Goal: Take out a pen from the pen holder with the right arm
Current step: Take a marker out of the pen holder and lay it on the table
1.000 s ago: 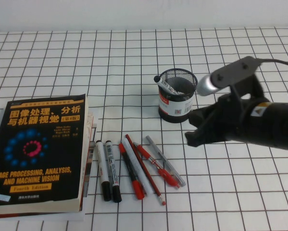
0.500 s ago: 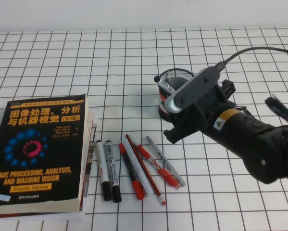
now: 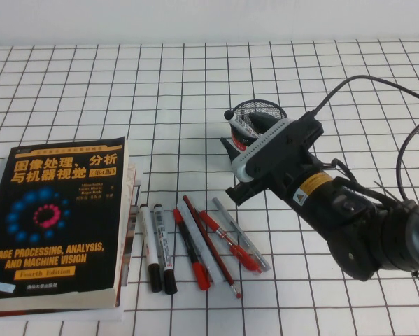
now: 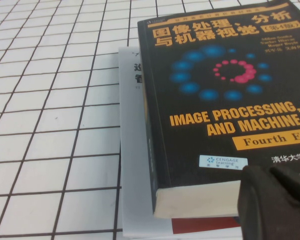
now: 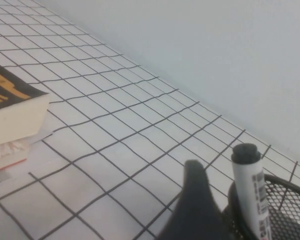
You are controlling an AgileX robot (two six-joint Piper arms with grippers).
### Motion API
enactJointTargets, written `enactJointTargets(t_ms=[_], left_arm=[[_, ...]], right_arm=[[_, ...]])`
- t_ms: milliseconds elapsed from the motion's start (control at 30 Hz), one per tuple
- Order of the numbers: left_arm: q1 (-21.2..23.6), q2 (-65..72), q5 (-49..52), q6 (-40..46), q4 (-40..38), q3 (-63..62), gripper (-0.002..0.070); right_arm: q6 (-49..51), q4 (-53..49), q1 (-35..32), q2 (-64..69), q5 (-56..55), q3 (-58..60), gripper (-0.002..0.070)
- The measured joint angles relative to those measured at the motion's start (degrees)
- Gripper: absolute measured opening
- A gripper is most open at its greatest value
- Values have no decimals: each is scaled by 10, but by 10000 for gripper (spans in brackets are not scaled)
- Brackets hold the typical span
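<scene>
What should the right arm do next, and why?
Probably ease the open right gripper in around the marker leaning out of the pen holder: one finger sits beside its cap, nothing gripped yet. The left gripper is parked over the book.

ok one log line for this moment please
phase: approach | right gripper: open at pen holder, marker not yet gripped | left gripper: over book corner

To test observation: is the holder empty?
No, a marker stands in the holder, with the right end effector at it and the left end effector by the book.
</scene>
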Motion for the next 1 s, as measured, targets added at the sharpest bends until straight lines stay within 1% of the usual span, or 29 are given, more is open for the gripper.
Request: enactJointTargets(t_ms=[400, 700, 1000], left_arm=[[0, 0, 0, 0, 0, 0, -4], [0, 0, 0, 0, 0, 0, -4], [0, 0, 0, 0, 0, 0, -4]], right_arm=[[0, 5, -14, 51, 48, -90, 422], [-1, 11, -23, 94, 112, -156, 343], [-1, 34, -24, 96, 116, -166, 316]])
